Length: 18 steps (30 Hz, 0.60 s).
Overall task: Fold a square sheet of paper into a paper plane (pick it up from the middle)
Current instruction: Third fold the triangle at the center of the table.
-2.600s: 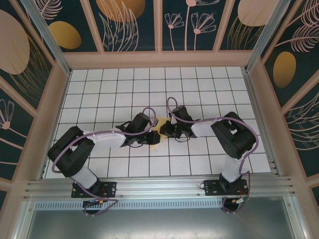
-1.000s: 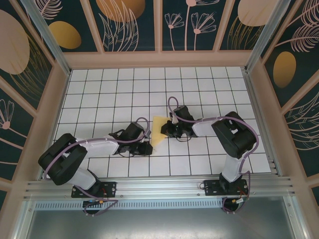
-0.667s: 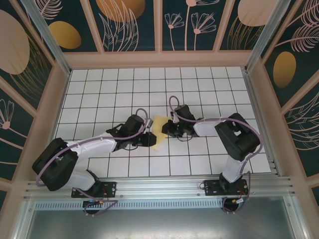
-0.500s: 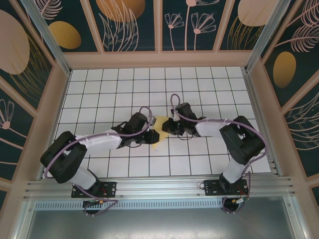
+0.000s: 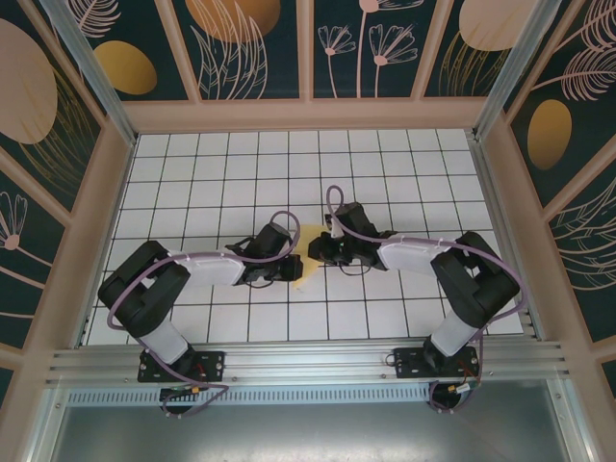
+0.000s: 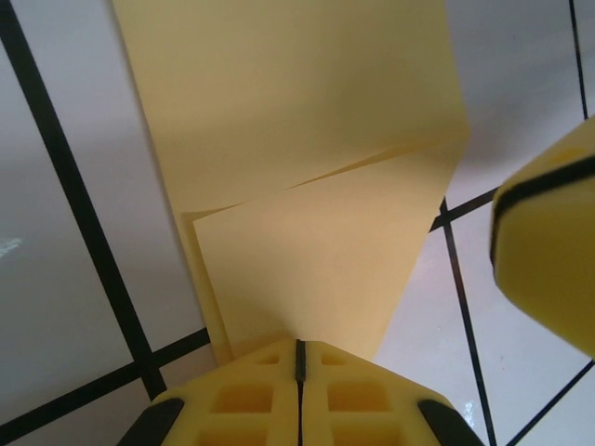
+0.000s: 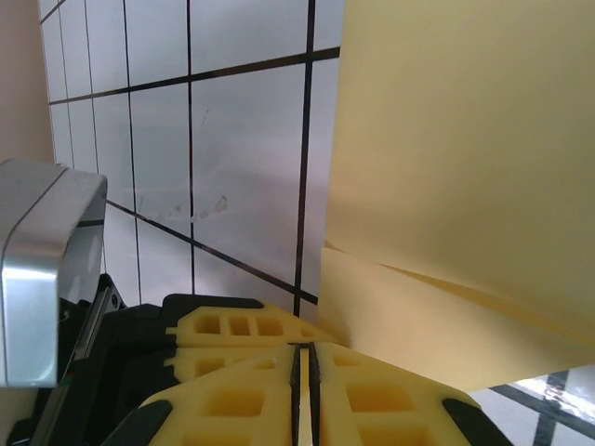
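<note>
Both arms are reaching into the middle of the white grid table [image 5: 385, 173], and from overhead they're covering most of the sheet of paper [image 5: 300, 278]. Just a pale yellow sliver is peeking out between the left gripper [image 5: 291, 269] and the right gripper [image 5: 314, 252], so its outline is impossible to read from up there.

The left wrist cam is doing better. The left gripper [image 6: 298, 351] is showing its two yellow fingers pressed flat together with only a thin seam between them. The sheet of paper [image 6: 307, 130] is lying right in front, one folded layer overlapping another. Its near edge is disappearing behind the fingertips, so can't tell if it's actually pinched or just being touched. The far end is getting cut off by the frame. One finger [image 6: 548, 269] of the right gripper is poking in, blurry, from the right.

Right wrist cam: the right gripper [image 7: 304, 351] is sitting slightly open, a narrow gap between its fingers. The sheet of paper [image 7: 456, 158] is just to its right, running out of frame, layers gaping slightly. Whether it's gripping anything is hard to say. A silver block [image 7: 42, 269] is looming at the left, too close to identify.
</note>
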{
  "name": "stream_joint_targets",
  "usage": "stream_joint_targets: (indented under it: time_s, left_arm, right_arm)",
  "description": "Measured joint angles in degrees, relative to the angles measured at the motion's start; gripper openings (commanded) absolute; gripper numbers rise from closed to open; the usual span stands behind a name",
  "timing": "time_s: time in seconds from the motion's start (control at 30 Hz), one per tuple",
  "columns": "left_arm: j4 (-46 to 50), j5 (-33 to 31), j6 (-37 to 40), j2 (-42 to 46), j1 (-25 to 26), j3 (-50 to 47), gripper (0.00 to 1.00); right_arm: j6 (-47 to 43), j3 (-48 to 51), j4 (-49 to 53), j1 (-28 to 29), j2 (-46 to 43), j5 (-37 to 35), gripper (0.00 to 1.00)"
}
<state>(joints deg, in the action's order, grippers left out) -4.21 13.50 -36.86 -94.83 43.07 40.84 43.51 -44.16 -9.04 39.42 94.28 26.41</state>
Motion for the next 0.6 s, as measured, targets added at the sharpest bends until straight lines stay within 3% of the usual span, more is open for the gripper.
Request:
stream_joint_targets:
  time_s: [0.33, 0.6]
  left_arm:
    - [-0.07, -0.09, 0.85, -0.48, 0.0, 0.0, 0.04]
    - [-1.01, -0.09, 2.14, -0.48, 0.0, -0.66, 0.02]
  right_arm:
    - [1.86, 1.75, -2.16, -0.33, 4.9, -0.98, 0.14]
    - [1.77, 3.85, -3.69, -5.84, 4.9, 0.44, 0.16]
